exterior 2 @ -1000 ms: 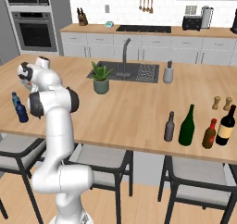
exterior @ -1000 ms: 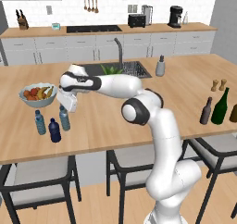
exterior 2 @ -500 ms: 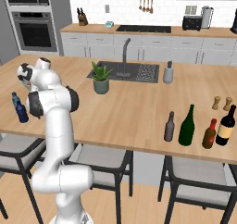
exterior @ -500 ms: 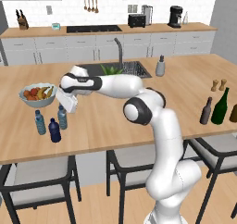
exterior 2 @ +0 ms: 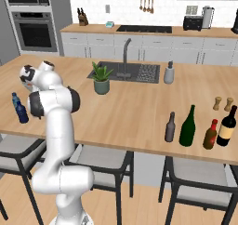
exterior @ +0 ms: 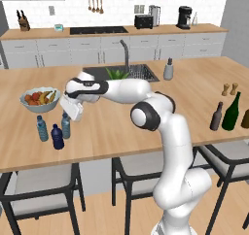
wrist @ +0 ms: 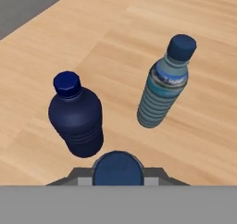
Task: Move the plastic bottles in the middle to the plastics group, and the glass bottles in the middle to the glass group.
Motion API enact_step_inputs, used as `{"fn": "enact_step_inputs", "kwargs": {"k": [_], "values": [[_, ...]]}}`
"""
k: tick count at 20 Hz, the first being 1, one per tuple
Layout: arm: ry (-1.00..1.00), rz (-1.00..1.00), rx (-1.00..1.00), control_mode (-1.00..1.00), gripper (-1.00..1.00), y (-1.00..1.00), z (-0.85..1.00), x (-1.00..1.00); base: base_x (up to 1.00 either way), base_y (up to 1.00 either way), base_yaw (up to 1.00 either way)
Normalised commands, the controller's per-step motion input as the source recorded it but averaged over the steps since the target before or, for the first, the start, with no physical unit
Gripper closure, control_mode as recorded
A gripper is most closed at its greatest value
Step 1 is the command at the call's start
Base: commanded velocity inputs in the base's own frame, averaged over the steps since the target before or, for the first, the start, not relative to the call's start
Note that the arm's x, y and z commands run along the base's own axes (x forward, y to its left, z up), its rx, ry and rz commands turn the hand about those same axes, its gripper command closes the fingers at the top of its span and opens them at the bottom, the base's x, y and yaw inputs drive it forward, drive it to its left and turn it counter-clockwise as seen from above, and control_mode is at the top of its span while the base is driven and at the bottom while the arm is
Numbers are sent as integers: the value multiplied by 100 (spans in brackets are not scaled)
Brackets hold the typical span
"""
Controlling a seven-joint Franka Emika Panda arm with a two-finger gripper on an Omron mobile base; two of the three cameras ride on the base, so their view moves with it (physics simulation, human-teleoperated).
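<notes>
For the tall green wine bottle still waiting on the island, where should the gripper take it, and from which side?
Grip the green wine bottle on the upper body, just under the shoulder, jaws level, coming from the open counter toward the sink. It stands upright; the brown bottle and red-capped bottle flank it closely, so the jaws must fit those gaps. The long neck looks too narrow for a steady hold.

A fruit bowl (exterior: 40, 99) sits just beside the end effector, on the wooden counter (exterior: 112, 132). Farther off lie the sink (exterior: 127, 73), a potted plant (exterior 2: 101, 78) and a soap dispenser (exterior 2: 169, 73). Well away stand two wooden shakers (exterior 2: 222, 103) and one red-topped bottle (exterior 2: 220, 128).
</notes>
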Motion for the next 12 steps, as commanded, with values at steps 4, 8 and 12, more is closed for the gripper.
{"fn": "enact_step_inputs", "kwargs": {"k": [4, 8, 12], "values": [[8, 0, 0, -100, 100, 1, -25, 0, 0, 0, 0], [3, 0, 0, -100, 100, 0, -8, 0, 0, 0, 0], [0, 0, 0, -100, 100, 0, 0, 0, 0, 0, 0]]}}
